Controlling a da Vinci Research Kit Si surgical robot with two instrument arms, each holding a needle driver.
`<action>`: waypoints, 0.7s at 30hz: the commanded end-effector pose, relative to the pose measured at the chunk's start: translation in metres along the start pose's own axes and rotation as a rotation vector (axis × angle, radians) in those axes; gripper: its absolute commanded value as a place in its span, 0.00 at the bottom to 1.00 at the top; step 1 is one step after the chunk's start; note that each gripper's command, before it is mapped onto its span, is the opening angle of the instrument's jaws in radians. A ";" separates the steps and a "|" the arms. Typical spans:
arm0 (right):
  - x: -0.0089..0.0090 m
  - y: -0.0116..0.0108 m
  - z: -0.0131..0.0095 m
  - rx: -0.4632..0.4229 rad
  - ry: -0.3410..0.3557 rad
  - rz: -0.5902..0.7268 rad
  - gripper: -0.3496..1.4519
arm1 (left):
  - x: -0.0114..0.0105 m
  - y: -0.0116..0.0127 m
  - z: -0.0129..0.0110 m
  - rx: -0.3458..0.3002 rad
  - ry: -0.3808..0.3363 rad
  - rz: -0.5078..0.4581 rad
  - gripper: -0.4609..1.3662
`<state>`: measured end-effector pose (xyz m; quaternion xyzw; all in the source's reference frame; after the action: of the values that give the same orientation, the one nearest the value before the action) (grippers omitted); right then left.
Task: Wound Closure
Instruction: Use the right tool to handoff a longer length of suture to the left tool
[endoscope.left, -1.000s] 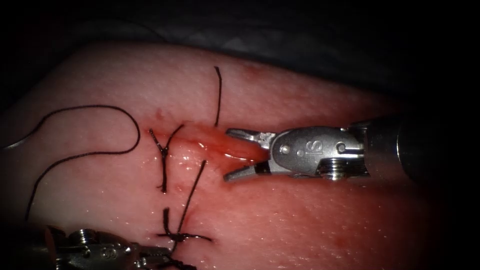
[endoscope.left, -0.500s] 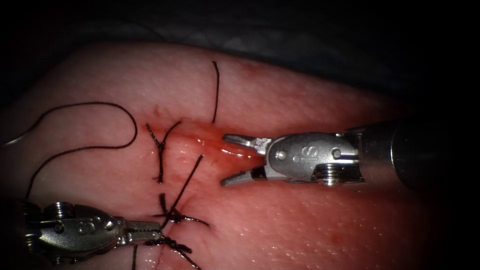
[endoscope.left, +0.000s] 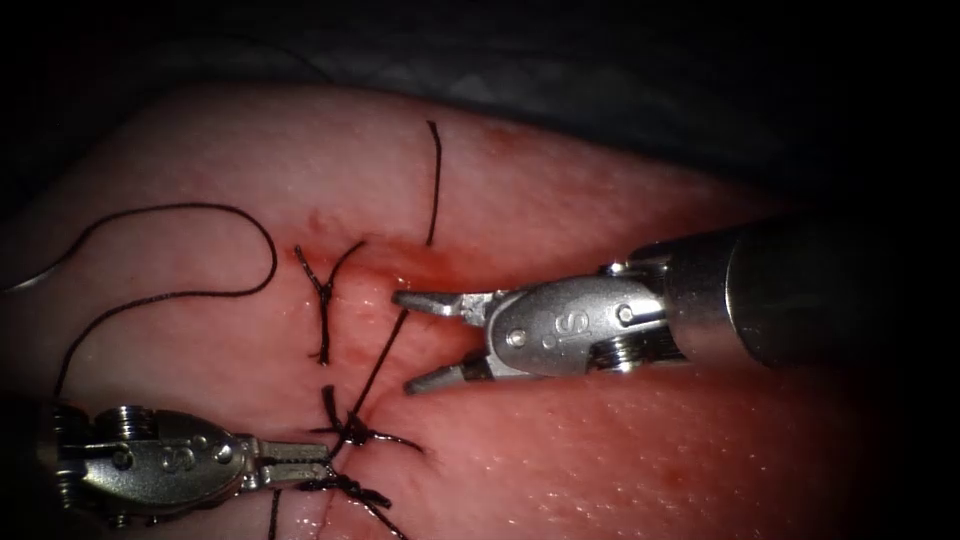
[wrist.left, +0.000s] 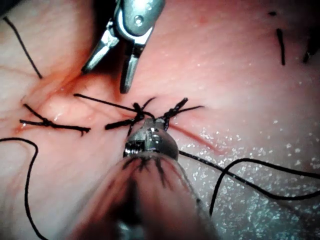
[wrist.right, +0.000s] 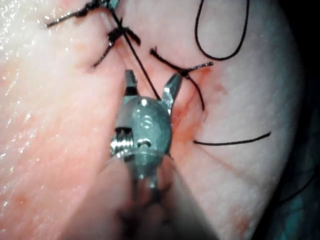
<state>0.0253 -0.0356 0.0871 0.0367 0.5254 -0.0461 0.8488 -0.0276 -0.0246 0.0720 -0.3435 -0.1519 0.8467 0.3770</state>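
Since a moment ago, my right tool (endoscope.left: 405, 340) has slid left, and its wide-open jaws now sit on both sides of the thread (endoscope.left: 385, 355). My left tool (endoscope.left: 325, 465) pinches that thread by the knot (endoscope.left: 350, 432). I think I should keep it tight. Bare tissue (endoscope.left: 620, 460) on the right gives room.

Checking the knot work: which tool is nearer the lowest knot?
Left. The left tool has its tips at the lowest knot; the right tool, jaws open, straddles the thread higher up.

Black thread (endoscope.left: 380, 365), pink tissue (endoscope.left: 600, 460), red fluid (endoscope.left: 450, 268)
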 end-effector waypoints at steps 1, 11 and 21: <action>0.0001 0.0000 0.0001 0.004 -0.006 -0.012 0.75 | 0.0000 0.0001 0.0000 -0.003 0.003 0.005 0.06; 0.0006 -0.0004 0.0023 0.067 -0.024 -0.071 0.78 | 0.0005 0.0001 -0.0003 -0.006 0.023 0.010 0.06; 0.0013 -0.0012 0.0050 0.165 -0.059 -0.113 0.67 | 0.0009 0.0003 -0.0002 -0.006 0.032 0.018 0.06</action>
<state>0.0302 -0.0373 0.0882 0.0772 0.4972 -0.1421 0.8524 -0.0280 -0.0242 0.0711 -0.3597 -0.1435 0.8448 0.3693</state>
